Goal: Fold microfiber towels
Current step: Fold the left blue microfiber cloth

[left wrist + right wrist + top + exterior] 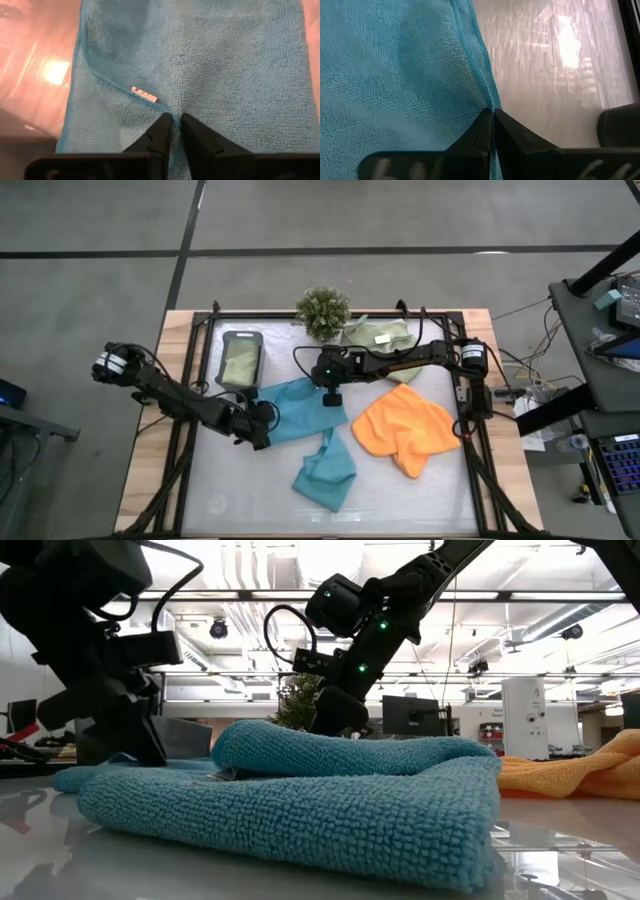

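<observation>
teal towel (pixel 297 412) | L tool (pixel 173 121) nipping its fold, narrow | R tool (pixel 492 114) clamped on its edge

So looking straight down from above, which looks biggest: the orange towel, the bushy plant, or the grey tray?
Largest to smallest in the high view:
1. Orange towel, spread out, clearly largest.
2. Grey tray and plant: too alike to rank.

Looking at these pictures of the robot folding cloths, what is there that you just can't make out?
- Tray, high view: a pale green cloth lies in it; its folds are too small to read.
- Sage-green towel, high view: partly covered by the plant and the right arm.
- Orange towel, low view: runs out of the frame at the right.
- White tag, left wrist view: print too small.
</observation>
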